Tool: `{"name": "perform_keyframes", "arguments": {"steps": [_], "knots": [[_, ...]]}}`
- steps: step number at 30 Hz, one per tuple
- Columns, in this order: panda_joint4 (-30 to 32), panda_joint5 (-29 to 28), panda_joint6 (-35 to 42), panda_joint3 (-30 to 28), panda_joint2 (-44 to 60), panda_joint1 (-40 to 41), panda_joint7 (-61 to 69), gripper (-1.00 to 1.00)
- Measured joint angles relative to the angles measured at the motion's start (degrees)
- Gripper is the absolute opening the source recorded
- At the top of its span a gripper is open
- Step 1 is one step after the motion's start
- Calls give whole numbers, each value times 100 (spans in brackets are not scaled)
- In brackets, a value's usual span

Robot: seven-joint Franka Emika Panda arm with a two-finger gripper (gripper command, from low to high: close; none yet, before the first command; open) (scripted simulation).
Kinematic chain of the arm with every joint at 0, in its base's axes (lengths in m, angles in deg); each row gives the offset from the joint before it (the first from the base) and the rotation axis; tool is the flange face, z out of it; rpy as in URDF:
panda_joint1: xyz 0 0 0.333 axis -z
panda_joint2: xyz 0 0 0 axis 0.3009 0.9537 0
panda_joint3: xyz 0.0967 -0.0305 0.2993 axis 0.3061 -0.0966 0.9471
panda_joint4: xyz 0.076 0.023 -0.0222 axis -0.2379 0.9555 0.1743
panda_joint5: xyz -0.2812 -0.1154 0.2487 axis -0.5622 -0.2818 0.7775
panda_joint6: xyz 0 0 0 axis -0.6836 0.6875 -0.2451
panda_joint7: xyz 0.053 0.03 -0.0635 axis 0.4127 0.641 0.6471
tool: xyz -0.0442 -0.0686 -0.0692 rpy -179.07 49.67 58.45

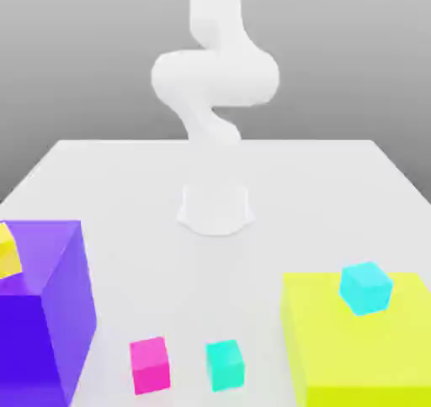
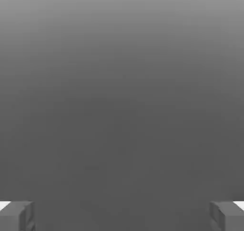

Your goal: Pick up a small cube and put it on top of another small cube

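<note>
Two small cubes, teal cube beside magenta cube

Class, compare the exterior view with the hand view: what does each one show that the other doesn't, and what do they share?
Exterior view: the white table, the arm, a teal cube beside a magenta cube, a purple block, and a yellow block carrying a cyan cube.
Hand view: the gripper, fingers wide apart.
Shared: a plain grey background.
</note>
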Motion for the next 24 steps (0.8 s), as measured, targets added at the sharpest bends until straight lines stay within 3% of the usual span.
{"name": "perform_keyframes", "arguments": {"steps": [15, 24], "knots": [[731, -441, -1199, 1209, 2527, 1207, -3725, 0], [1160, -906, -1900, 1472, 4057, 1485, -6079, 0]]}}
